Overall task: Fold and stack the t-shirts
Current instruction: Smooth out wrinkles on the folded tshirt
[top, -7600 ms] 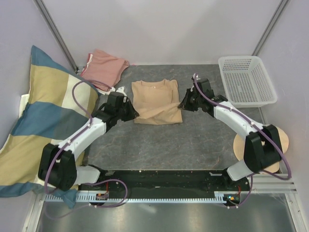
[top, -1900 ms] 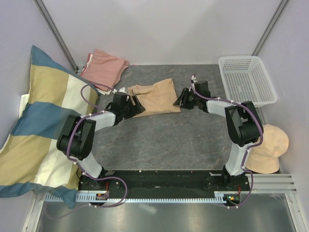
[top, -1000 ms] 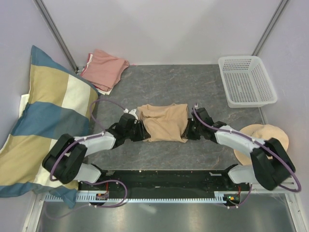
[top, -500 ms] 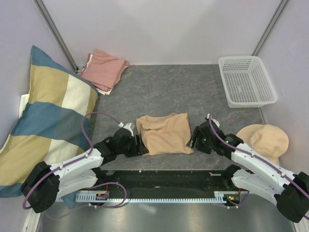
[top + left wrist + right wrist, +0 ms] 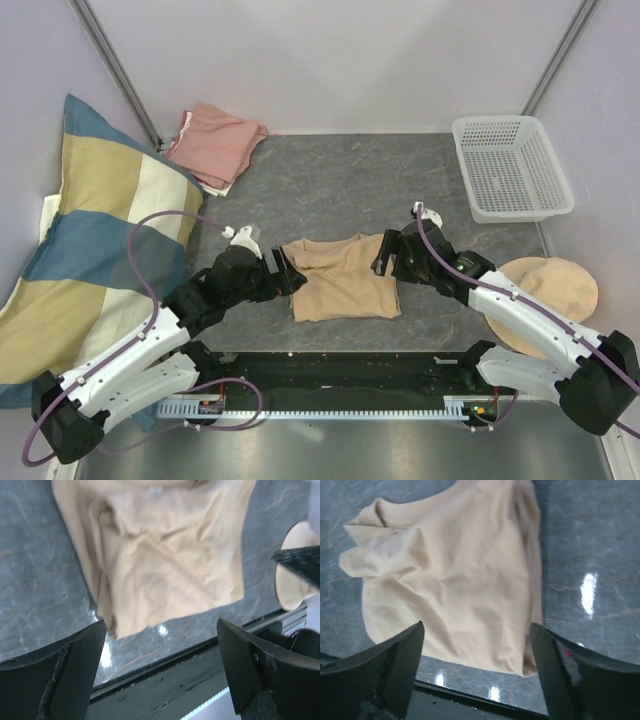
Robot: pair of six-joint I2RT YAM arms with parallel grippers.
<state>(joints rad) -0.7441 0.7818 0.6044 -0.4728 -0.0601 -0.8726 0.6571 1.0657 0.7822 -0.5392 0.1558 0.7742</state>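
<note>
t-shirts, two counted. the tan t-shirt [image 5: 345, 282] lies in the lower middle of the top view, on the grey table [image 5: 400, 190] close to its near edge. it is a rumpled, loosely folded bundle, a little wider left to right than deep, and its collar edge points up the frame.

the left gripper [image 5: 283, 275] sits just beside the bundle's left edge and the right gripper [image 5: 385, 258] by its upper right corner. both have their fingers spread wide with nothing between them, and the wrist views show the cloth lying flat beyond the tips.

one round beige hat [image 5: 548, 300] lies at the lower right. one big striped pillow [image 5: 90, 250] leans along the left side.

further up, one white basket [image 5: 512, 165] stands at the upper right. the pink t-shirt [image 5: 215, 140] lies folded at the upper left, its long axis on a diagonal, well apart from the tan one.
</note>
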